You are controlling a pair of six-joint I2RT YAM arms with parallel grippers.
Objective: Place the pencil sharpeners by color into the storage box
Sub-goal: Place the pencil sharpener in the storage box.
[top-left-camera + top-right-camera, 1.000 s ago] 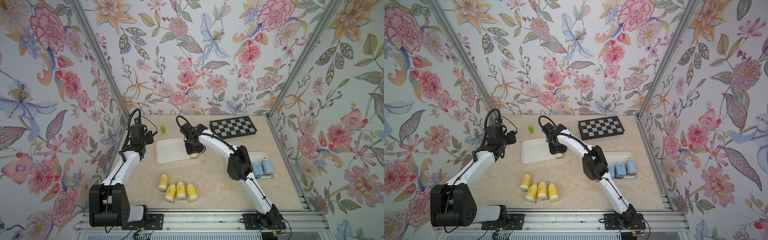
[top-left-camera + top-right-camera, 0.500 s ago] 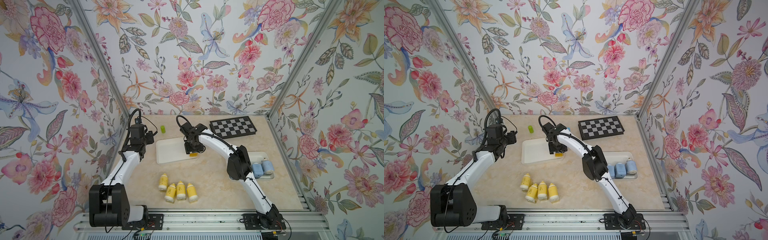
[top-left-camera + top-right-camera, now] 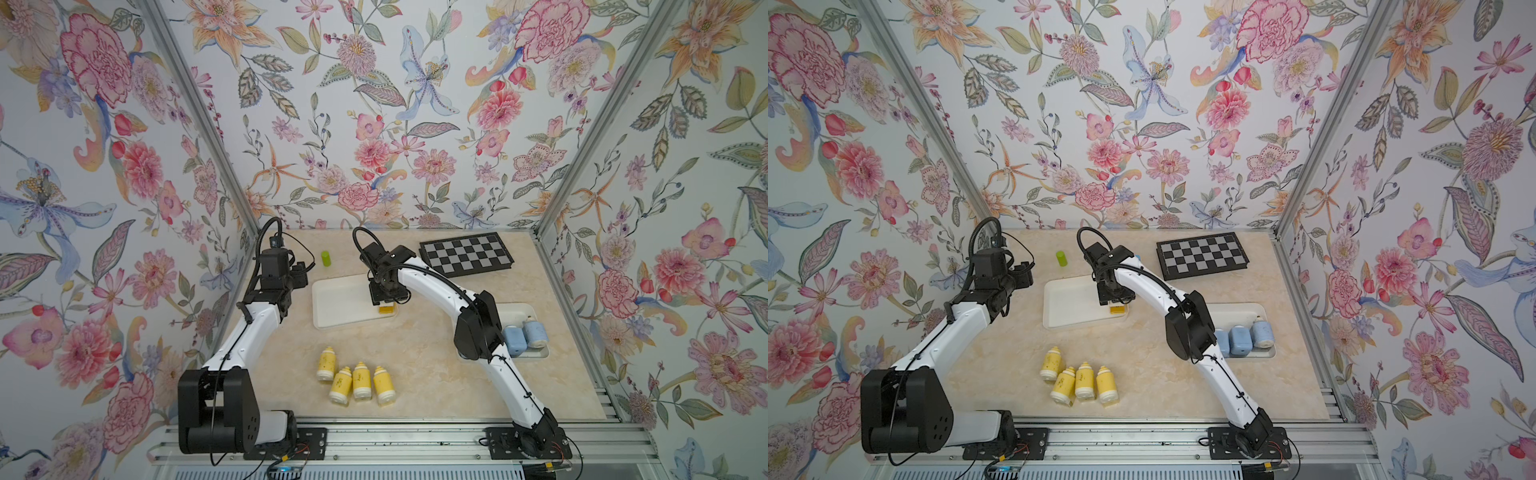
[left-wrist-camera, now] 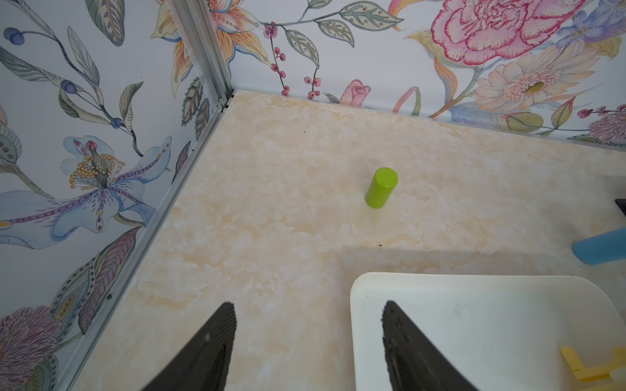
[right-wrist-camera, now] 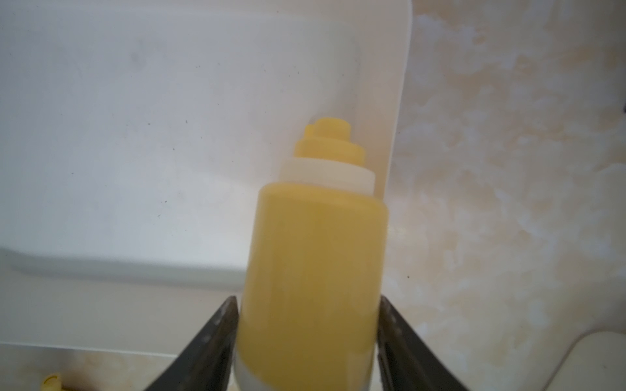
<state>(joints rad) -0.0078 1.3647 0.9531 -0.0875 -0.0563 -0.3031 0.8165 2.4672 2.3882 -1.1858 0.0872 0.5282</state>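
Both top views: sharpener (image 3: pixel 386 309) at box's (image 3: pixel 338 307) near-right corner under my right end effector (image 3: pixel 384 296), yellow side showing where its pale end did a second ago; left wrist: my left end effector (image 4: pixel 309 304) spread, empty; right wrist: jaws flank the sharpener, pinched or freed I cannot tell, likely drop-off, four others (image 3: pixel 355 382) waiting on surface (image 3: pixel 436 374).

Green cylinder (image 3: pixel 326 258) upright; checkerboard (image 3: pixel 465 254) flat, well apart from it.

Bright, even, diffuse light fills both top views, leaving only faint soft shadows on the table (image 3: pixel 415 374). The right wrist view is hazy, and the yellow sharpener (image 5: pixel 315 270) at lower center is close and blurred. The left wrist view is sharp, with a pale shadow band right of center.
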